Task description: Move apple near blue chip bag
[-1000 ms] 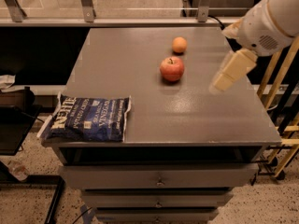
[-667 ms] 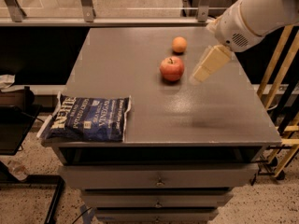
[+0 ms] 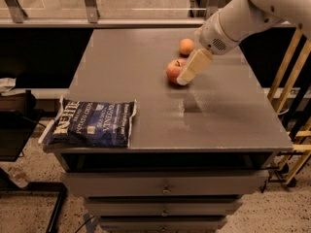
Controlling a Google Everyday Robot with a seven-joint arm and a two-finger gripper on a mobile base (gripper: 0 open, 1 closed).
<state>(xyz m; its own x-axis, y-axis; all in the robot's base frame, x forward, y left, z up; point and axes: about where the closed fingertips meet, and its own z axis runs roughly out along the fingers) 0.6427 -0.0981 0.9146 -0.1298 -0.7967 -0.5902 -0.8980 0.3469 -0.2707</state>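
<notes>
My hand [image 3: 186, 77], wide open, is just beside the round red apple [image 3: 172, 71]; the flat dark-blue chip bag [image 3: 92, 123] lies well apart; the carry is not yet done.

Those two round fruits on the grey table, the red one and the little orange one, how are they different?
The round red apple is bigger than the plain orange round fruit. The apple has pale patches; the orange fruit is one even colour. The gripper hangs beside the apple; the orange fruit sits farther back, alone. Both rest on the grey table.
</notes>
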